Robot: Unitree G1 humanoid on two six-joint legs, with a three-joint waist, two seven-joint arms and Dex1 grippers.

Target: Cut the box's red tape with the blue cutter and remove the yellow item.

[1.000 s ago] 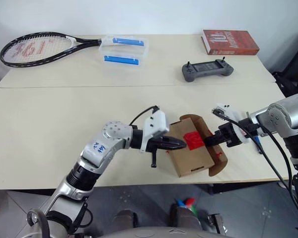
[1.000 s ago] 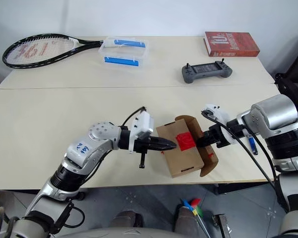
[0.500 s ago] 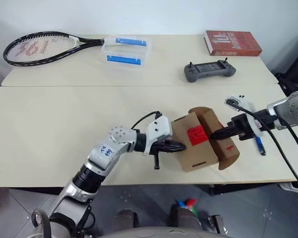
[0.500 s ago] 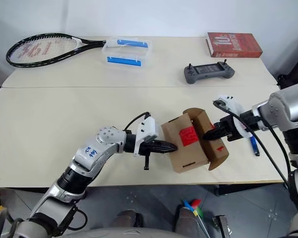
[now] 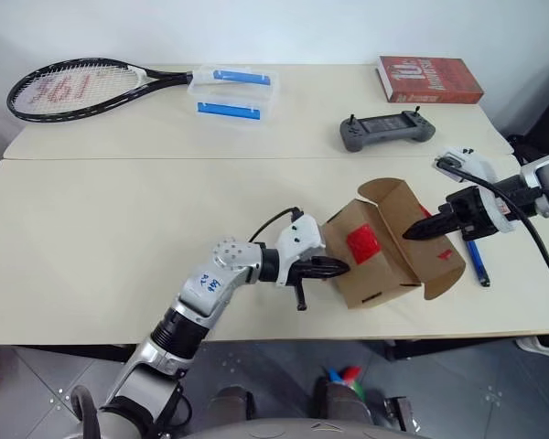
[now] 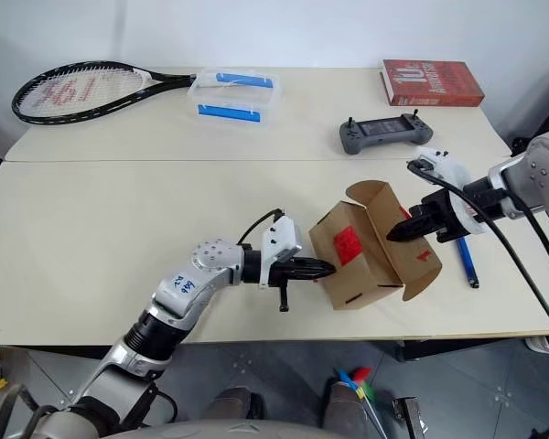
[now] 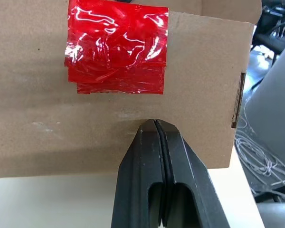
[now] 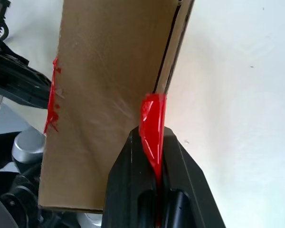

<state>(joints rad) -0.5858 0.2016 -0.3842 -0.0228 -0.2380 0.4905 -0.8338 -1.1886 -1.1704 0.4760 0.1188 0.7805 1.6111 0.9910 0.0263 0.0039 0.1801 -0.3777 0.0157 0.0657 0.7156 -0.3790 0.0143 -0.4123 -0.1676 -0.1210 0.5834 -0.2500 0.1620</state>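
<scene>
Right gripper (image 5: 419,230), jaws clamped on a strip of the red tape (image 8: 153,124), is lifting the box (image 5: 384,247) by its flap at lower right of frame. Left gripper (image 5: 340,269), jaws together, is bracing the box's left face just below the red patch. The blue cutter (image 5: 477,260) is lying flat right of the box, nearer the right arm, long axis near vertical in frame.

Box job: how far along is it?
Done: the blue cutter lies on the table, and the box has its flap open. In hand: the right gripper is shut on the flap at a strip of red tape, while the shut left gripper presses against the box's side. Left: the yellow item isn't out.
</scene>
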